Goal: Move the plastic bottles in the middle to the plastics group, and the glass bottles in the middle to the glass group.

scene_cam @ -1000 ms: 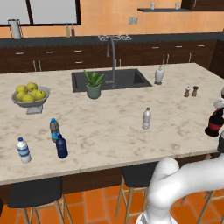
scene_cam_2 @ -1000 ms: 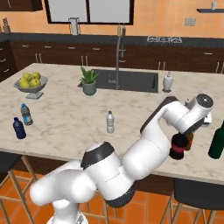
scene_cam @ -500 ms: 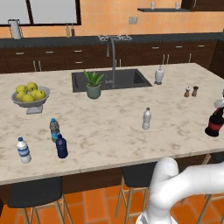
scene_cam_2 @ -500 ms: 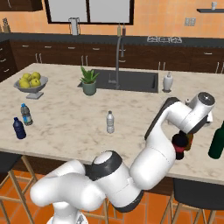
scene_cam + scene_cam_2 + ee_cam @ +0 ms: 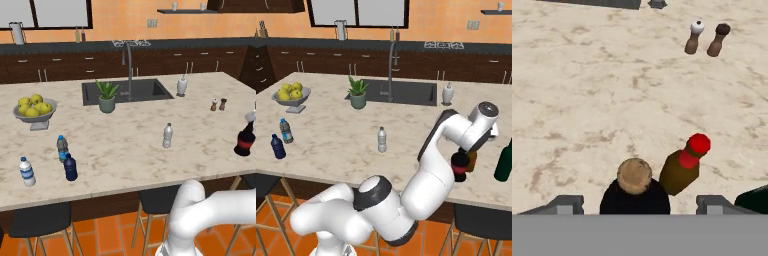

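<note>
The black glass bottle is standing upright on the table, just beside the brown red-topped bottle, so glass is sitting with glass. I am holding my gripper spread wide around its corked neck, gripping nothing. The clear plastic bottle is waiting mid-table.

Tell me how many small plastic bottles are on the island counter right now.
4. Three stand near the left end: the white water bottle, the blue-capped water bottle and the navy bottle. The clear bottle stands alone mid-counter. The arm may hide others.
</note>
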